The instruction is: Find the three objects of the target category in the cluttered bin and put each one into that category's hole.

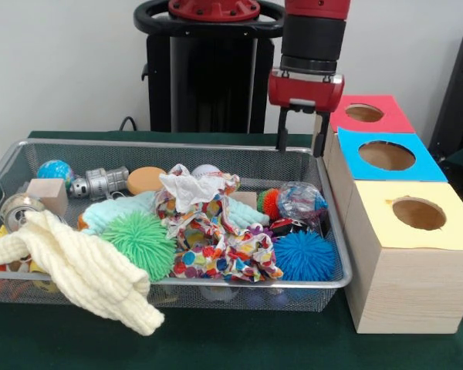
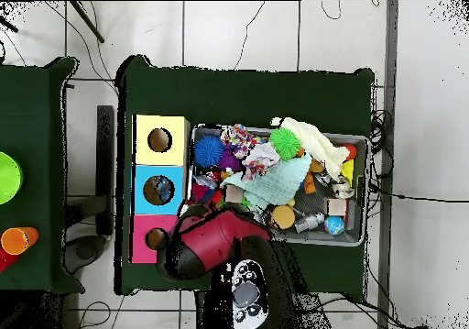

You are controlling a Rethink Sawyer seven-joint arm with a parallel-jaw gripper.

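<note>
From the front, the hand point(image 1: 300, 144) hangs above the far rim of the wire bin point(image 1: 170, 287), at the corner next to the boxes. Its two dark fingers point(image 1: 282, 131) are spread apart with nothing between them. All the clutter lies below the hand and toward the camera. The closest pieces are a clear ball with coloured bits point(image 1: 299, 200) and an orange spiky ball point(image 1: 271, 203) almost straight beneath it; a blue spiky ball point(image 1: 304, 255) and a green spiky ball point(image 1: 141, 242) sit further forward. If the spiky balls are the target trio, which I cannot confirm, the orange one calls for the shortest drop. A cream knitted cloth point(image 1: 81, 270) drapes over the near rim. Beside the bin stand three boxes with round holes: red-topped box point(image 1: 368, 113), blue-topped box point(image 1: 386, 155), yellow-topped box point(image 1: 415, 213). The red one is nearest the hand. No writing, brand or label can be read.

From overhead, the arm covers the hand, so its fingers cannot be seen. The arm's end sits over the bin corner beside the red-topped box point(image 2: 143, 240), with the bin point(image 2: 361, 190) stretching away across the green counter point(image 2: 247, 92). No lettering shows here either.
</note>
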